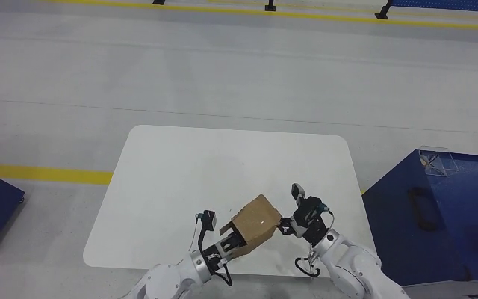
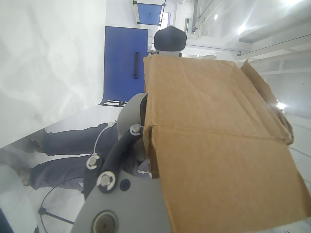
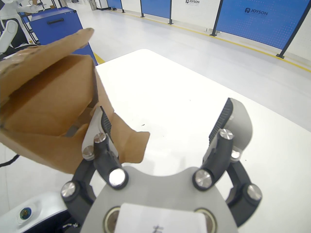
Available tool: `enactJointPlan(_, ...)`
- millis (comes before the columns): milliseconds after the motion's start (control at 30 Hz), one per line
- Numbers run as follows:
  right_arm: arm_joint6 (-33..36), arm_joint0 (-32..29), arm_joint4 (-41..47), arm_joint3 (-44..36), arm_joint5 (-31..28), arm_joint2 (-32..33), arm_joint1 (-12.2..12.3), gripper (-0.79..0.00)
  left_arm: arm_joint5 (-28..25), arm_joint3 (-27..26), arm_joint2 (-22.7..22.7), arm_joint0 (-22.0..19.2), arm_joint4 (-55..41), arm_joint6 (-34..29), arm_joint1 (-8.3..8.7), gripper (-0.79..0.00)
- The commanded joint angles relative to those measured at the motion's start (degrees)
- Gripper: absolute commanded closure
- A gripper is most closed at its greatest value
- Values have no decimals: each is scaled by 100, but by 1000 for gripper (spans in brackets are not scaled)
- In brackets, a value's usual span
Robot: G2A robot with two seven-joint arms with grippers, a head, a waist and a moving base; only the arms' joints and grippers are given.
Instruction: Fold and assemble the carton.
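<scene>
Nearest, over the near edge of the white worktop point(image 1: 224, 164), a brown carton point(image 1: 258, 219) sits tilted between the two arms. Left gripper point(image 1: 226, 245) is at the carton's near-left end, and right gripper point(image 1: 287, 222) is at its right side, with one finger standing up past the box. Blue cabinet point(image 1: 426, 217) stands on the floor just right of the worktop. Left wrist view: a broad creased panel of the carton point(image 2: 213, 127) lies across the gripper. One grey finger point(image 2: 132, 112) presses against the panel's torn edge. The other finger is hidden behind the cardboard, and the grip reads as clamped on the carton wall. Right wrist view: the fingers are spread wide and hold nothing. One ribbed pad point(image 3: 105, 120) touches a loose flap at the carton's open end. The other finger point(image 3: 228, 120) is well apart from the carton, over bare worktop. The carton's flaps splay outward, unfolded, with the interior showing.
</scene>
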Motion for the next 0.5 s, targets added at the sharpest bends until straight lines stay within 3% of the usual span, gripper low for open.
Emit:
enactJointPlan(0,17,-17,-47,-43,21,-42,-13,-785,17,16,-4,-10,-28,-22,-4,0)
enactJointPlan(467,252,33,175,-37,-128,-2,-69,-785,13,87,-10,-41,-117,-170,-27,0)
